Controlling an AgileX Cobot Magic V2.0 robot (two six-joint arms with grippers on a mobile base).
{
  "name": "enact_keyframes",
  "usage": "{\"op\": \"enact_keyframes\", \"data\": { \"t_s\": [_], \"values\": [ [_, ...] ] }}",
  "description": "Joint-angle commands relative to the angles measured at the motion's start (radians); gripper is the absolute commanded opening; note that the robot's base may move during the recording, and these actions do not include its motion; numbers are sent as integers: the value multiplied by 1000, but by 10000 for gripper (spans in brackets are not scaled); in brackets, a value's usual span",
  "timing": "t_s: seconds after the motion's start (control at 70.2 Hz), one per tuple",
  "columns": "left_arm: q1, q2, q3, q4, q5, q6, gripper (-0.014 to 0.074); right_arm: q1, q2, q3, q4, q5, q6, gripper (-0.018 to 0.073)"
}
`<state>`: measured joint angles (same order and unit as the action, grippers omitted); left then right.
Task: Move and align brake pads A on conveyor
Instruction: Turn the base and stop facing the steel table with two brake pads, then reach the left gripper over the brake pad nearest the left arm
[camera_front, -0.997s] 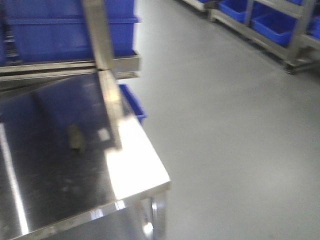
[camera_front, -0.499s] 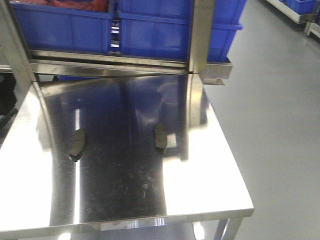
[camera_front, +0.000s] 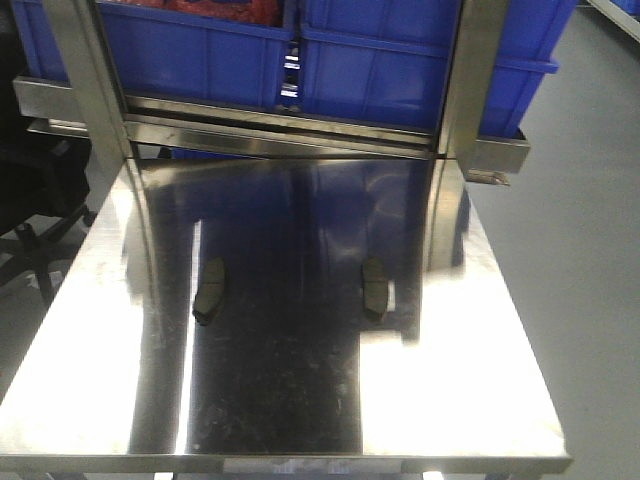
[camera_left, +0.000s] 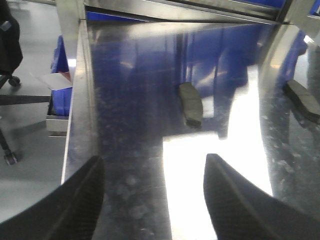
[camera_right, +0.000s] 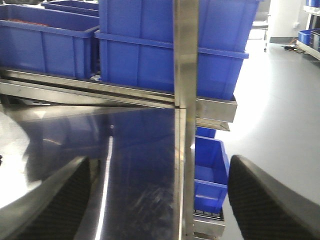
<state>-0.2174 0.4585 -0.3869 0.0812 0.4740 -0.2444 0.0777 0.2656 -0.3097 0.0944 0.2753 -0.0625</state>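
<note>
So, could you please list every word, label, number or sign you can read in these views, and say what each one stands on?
None can be read in any view.
The blue bins, the steel table and the two brake pads show no markings.
A pale sheet in a bin beside the table is too blurred to read.

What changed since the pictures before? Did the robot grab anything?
The front camera swung left: before, it saw only a corner of the steel table and floor; now the whole table is centred, with the left brake pad and right brake pad showing. Nothing was grabbed; the left gripper and right gripper are open. The pads kept their spots.
</note>
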Motion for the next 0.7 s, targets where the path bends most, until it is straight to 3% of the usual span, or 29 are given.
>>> {"op": "enact_keyframes", "data": {
  "t_s": [0.0, 0.684],
  "values": [
    [-3, 5, -29, 2, -64, -5, 406, -4, 11, -28, -1, -78, -4, 536],
    [-3, 5, -29, 2, -64, -6, 406, -4, 11, -28, -1, -78, -4, 536]
  ]
}}
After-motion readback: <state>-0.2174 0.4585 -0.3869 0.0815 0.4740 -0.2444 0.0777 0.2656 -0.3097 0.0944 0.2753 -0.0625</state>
